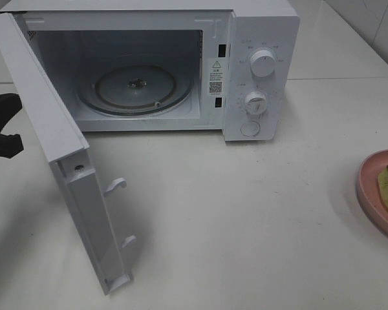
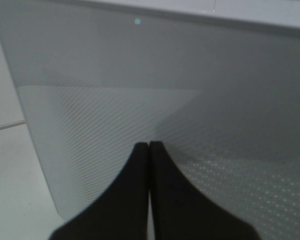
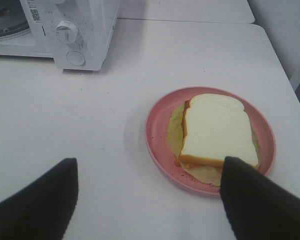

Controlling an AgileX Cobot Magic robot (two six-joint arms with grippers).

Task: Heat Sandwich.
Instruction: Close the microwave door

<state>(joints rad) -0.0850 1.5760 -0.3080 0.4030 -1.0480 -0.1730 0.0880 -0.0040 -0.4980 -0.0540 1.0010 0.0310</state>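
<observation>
With my left fingers (image 2: 149, 150) pressed together by the open microwave door (image 1: 45, 123), my wide-spread right fingers (image 3: 149, 200) do not straddle the sandwich (image 3: 217, 130) evenly.

Your left gripper (image 2: 149, 146) has its two black fingers (image 2: 172, 200) pressed together, nothing between them. Tips sit close against the microwave door (image 2: 140, 90), a grey panel with a dotted mesh pattern. Pale table (image 2: 15, 190) shows past the door's edge.
</observation>
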